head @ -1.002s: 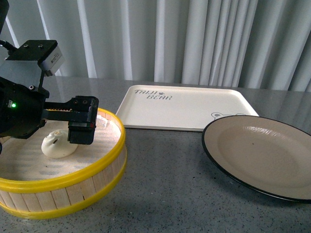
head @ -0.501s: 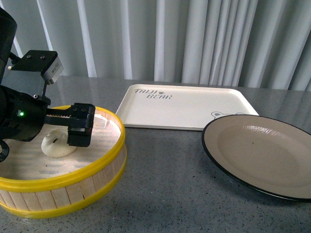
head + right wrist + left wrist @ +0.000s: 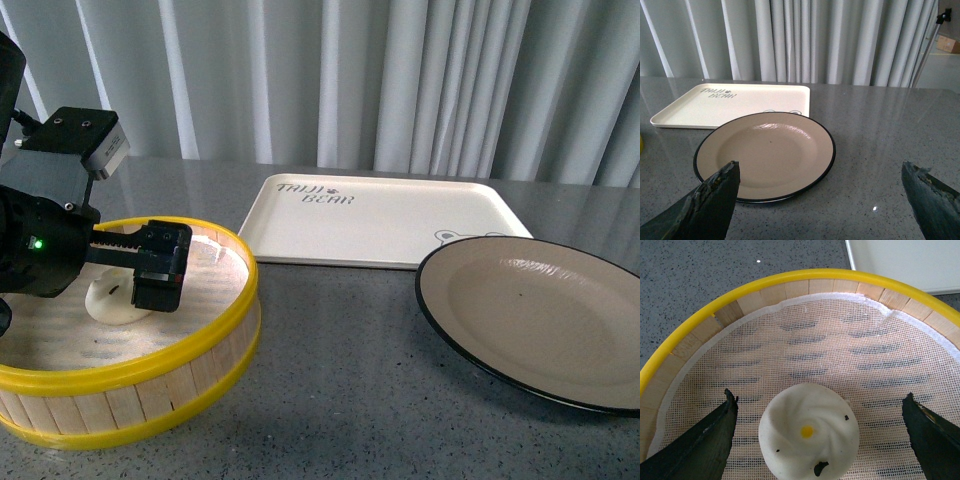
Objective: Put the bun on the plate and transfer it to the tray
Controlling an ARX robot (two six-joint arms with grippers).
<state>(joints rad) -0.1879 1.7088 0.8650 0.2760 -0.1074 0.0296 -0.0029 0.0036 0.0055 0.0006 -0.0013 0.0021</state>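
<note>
- Since the steamed bun looks soft, light and a bit tacky, I'd expect it to dent under a hard squeeze; a gentle pinch across its widest part, low on the sides and below the pleats, seems safest.
- It sits on the white mesh liner inside the yellow-rimmed bamboo steamer basket, off centre and away from the wall, with a yellow dot at its peak and a few dark specks on its skin.
- From the wrist camera, the left gripper has its fingers spread wide, one on each side of the bun, clear of it and holding nothing.
- Nothing else lies in the steamer besides bun and liner.
- To the robot's right, the black-rimmed plate stands bare on the grey speckled table, its far edge just beside the cream tray, or possibly over its corner.
- That tray carries only its lettering and bear drawing.
- Over by the plate, the right gripper hangs with fingers parted, gripping nothing.
</note>
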